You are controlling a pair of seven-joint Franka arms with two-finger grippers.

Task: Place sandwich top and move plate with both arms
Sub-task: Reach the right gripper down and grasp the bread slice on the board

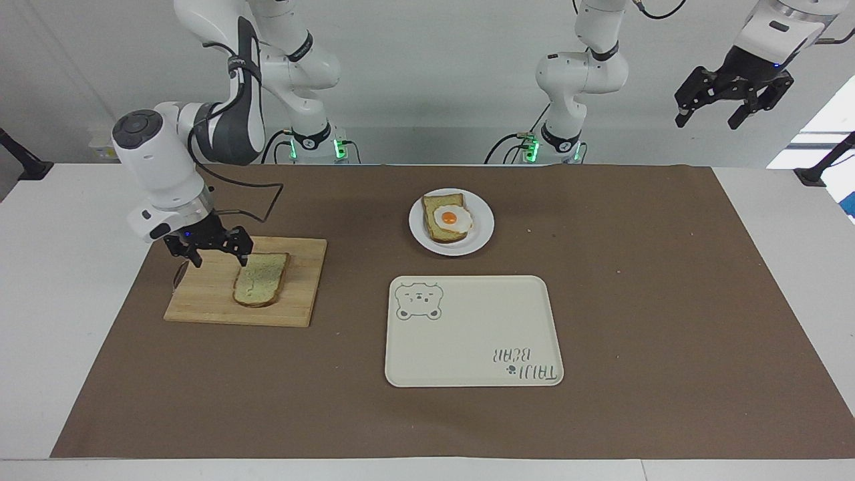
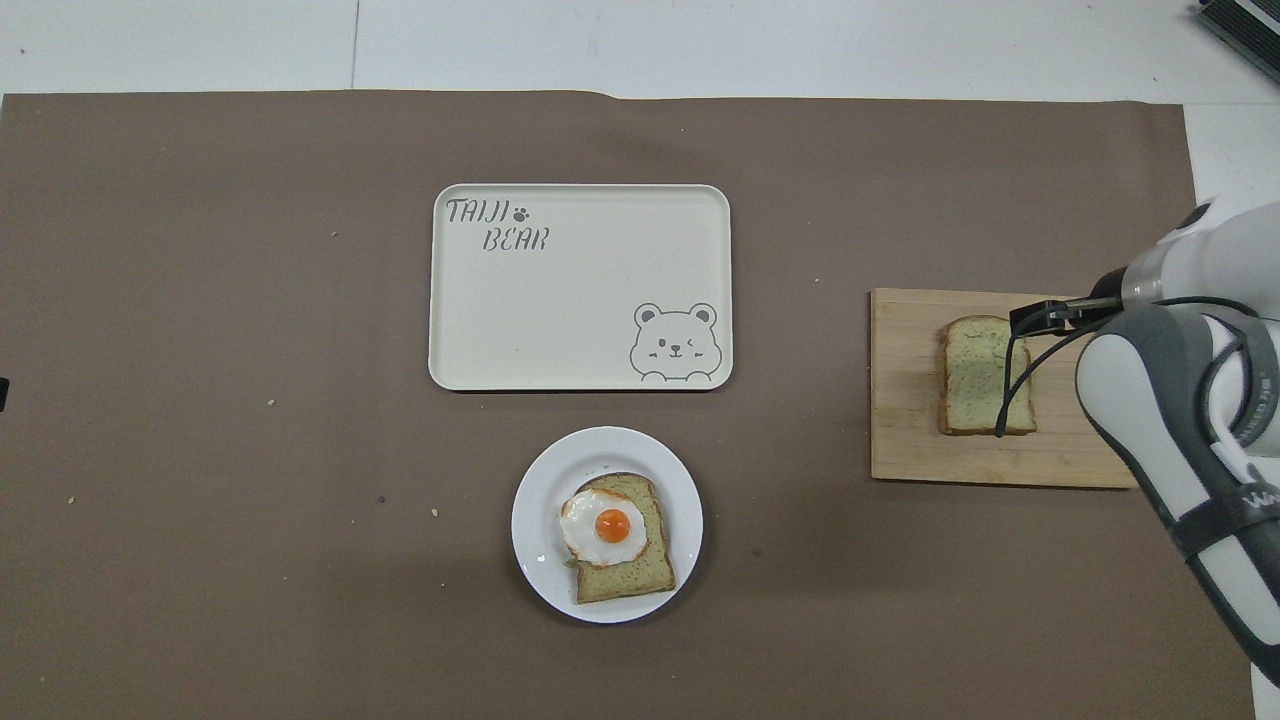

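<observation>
The sandwich top [image 1: 260, 280] [image 2: 972, 375], a plain speckled bread slice, lies flat on a wooden cutting board [image 1: 200, 300] [image 2: 900, 440] toward the right arm's end. My right gripper [image 1: 222, 262] hangs open well above the board, nothing held. In the overhead view this gripper is in sight. The white plate [image 1: 484, 227] [image 2: 540, 500] bears a bread slice with a fried egg [image 1: 449, 217] [image 2: 610, 525]. My left gripper [image 1: 706, 122] waits open, high in the air past the table's left-arm end.
A cream tray with a bear drawing [image 1: 467, 334] [image 2: 580, 300] lies on the brown mat, farther from the robots than the plate. The board's handle loop [image 1: 177, 275] points toward the right arm's end. A black cable [image 2: 1005, 385] droops over the slice.
</observation>
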